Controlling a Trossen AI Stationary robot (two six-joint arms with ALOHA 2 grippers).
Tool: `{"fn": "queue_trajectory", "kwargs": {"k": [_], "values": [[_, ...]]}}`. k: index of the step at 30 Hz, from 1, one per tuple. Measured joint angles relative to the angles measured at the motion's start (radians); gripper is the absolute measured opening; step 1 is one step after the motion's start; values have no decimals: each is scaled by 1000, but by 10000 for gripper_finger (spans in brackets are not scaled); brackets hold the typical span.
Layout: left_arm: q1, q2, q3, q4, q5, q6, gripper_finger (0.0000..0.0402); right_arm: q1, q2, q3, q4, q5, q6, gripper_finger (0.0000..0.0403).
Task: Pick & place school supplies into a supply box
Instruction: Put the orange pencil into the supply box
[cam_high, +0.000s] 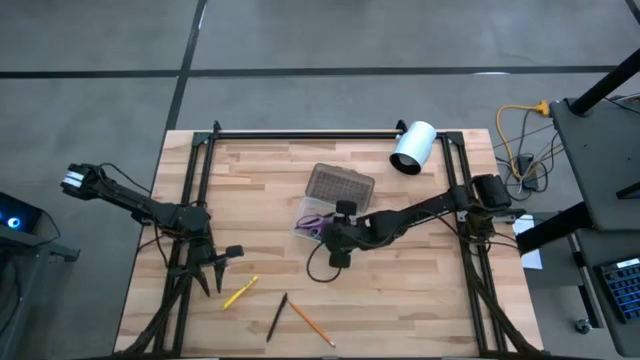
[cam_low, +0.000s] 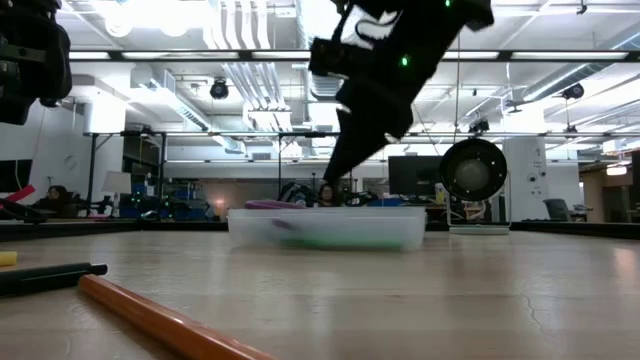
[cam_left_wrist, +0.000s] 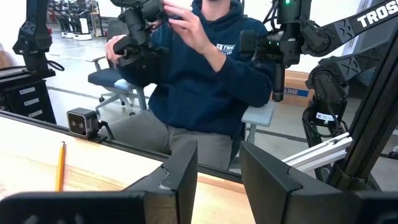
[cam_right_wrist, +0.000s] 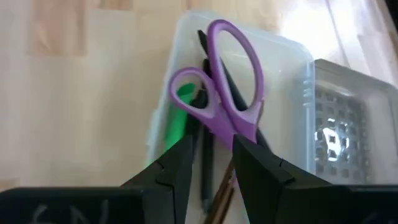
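The purple-handled scissors (cam_right_wrist: 214, 109) are in the clear supply box (cam_high: 300, 212) near the table's middle. A green pen (cam_right_wrist: 178, 121) and dark pens (cam_right_wrist: 207, 165) lie inside the box. Its grey dotted lid (cam_high: 340, 185) lies open toward the far side. A yellow pen (cam_high: 240, 292), a black pen (cam_high: 277, 316) and an orange pencil (cam_high: 312, 322) lie on the table near the front edge. My left gripper (cam_high: 222, 268) is open and holds nothing, at the table's left, close to the yellow pen. My right gripper is partly open and holds nothing, its two fingers above the scissors. It comes from the table's right, slanting down. The blades are in the box, below the fingers. The two purple loops (cam_right_wrist: 236, 56) point away from the gripper and sit in the open box.
A white cylinder (cam_high: 412, 148) lies at the far right of the table. Black rails (cam_high: 300, 133) frame the far edge and both sides. A person in a blue hoodie (cam_left_wrist: 211, 68) sits beyond the table. Bare wood shows between the box and the loose pens.
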Motion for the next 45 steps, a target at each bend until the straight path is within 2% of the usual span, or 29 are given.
{"fn": "queue_trajectory", "kwargs": {"k": [5,12,16,26,36,41,45], "values": [[0,0,0,0,0,0,105,38,0,63,-61,-14,81,104],[0,0,0,0,0,0,105,80,0,107,-63,-161,201,97],[0,0,0,0,0,0,105,105,0,108,-62,-204,244,95],[0,0,0,0,0,0,105,163,0,107,-60,-212,336,93],[0,0,0,0,0,0,105,181,55,114,-51,-308,402,95],[0,0,0,0,0,0,105,183,106,158,-54,-373,449,95],[0,0,0,0,0,0,105,193,127,206,-64,-385,464,95]]}}
